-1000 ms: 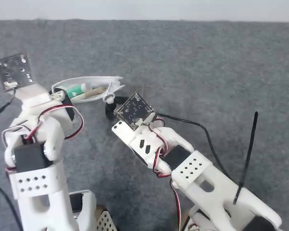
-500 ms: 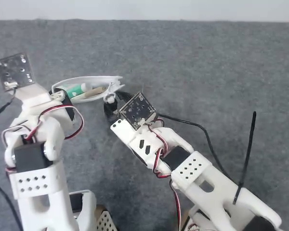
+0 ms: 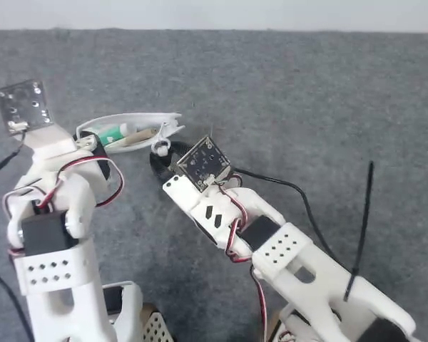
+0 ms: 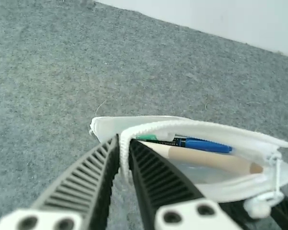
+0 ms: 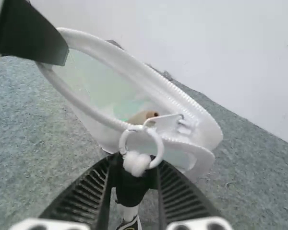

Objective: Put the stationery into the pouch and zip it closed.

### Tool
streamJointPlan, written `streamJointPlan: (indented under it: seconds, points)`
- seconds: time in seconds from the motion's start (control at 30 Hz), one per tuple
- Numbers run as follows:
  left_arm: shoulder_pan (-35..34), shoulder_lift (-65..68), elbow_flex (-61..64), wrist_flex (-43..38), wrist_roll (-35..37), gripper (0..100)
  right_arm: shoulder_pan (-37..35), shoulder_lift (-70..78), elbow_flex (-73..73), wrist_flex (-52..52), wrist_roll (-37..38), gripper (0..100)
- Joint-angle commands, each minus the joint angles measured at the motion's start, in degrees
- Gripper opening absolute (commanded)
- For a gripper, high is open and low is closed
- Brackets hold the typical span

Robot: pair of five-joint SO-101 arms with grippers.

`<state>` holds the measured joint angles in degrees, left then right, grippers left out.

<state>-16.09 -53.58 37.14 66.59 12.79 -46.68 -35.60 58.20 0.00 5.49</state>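
At the end of the white translucent zip pouch (image 4: 151, 122) nearest the left arm, the left tool (image 4: 124, 142) is clamped on the rim. Its jaws are nearly touching, with just the pouch wall between them. I read it as the anchor: it stops the pouch sliding and gives the zip something to pull against.

The mouth is bowed open. A blue pen (image 4: 206, 145) and a wooden pencil (image 4: 206, 160) lie lengthwise inside, with a green item (image 3: 114, 134) beside them. Loading looks done, so zipping is the step left.

At the opposite end, the right tool (image 5: 133, 165) sits at the white ring-and-bead zip pull (image 5: 136, 164). Its jaws are pinched on the pull just below the bead. The metal slider (image 5: 175, 122) is just beyond the pull at the end of the teeth, so the zip is fully open.

The pouch sits between the two arms over the grey felt desk (image 3: 307, 92). I can't tell if it is resting or lifted.

Next, the right tool needs to drag the pull along the teeth toward the left tool. The risks are that the bead slips out or the pencil tip fouls the slider.
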Motion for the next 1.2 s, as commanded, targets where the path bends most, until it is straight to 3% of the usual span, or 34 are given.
streamJointPlan:
  seconds: [0.0, 0.13, 0.33, 0.53, 0.9, 1.17]
  points:
    - [-0.18, -1.76, -0.22, -2.37, -0.26, 1, -0.22, -9.89, -0.26, 7.25, 0.35, 0.6]
    - [-0.09, -2.02, -0.57, -2.37, -0.26, 3, -1.89, -17.8, -0.26, 19.56, 6.07, 0.6]
    - [0.18, -2.02, -0.57, -2.11, -0.09, 22, -9.36, -23.6, -0.26, 35.91, 8.0, 0.6]
    - [2.11, -2.11, -3.12, -1.93, -2.9, 23, -18.95, -30.73, 0.0, 48.04, 8.0, 0.6]
    - [30.15, -1.93, -12.09, 8.53, -20.31, 25, -20.88, -51.56, 12.4, 41.36, 7.91, 0.6]
    - [38.42, -2.02, -20.88, 21.54, -33.58, 27, -20.79, -67.56, 16.18, 41.27, 8.0, 0.6]
